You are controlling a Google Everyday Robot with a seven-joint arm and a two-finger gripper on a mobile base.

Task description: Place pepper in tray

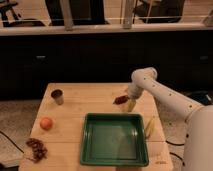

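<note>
A dark red pepper (120, 99) sits at the tip of my gripper (126, 101), on the wooden table (85, 102) behind the far right corner of the green tray (114, 138). The tray lies flat in the middle-front of the table and holds nothing. My white arm (165, 97) reaches in from the right and bends down to the pepper.
A metal cup (57, 96) stands at the table's back left. An orange fruit (46, 123) lies at the left. A bunch of dark red grapes (36, 148) lies at the front left. A yellow-green item (149, 126) lies right of the tray.
</note>
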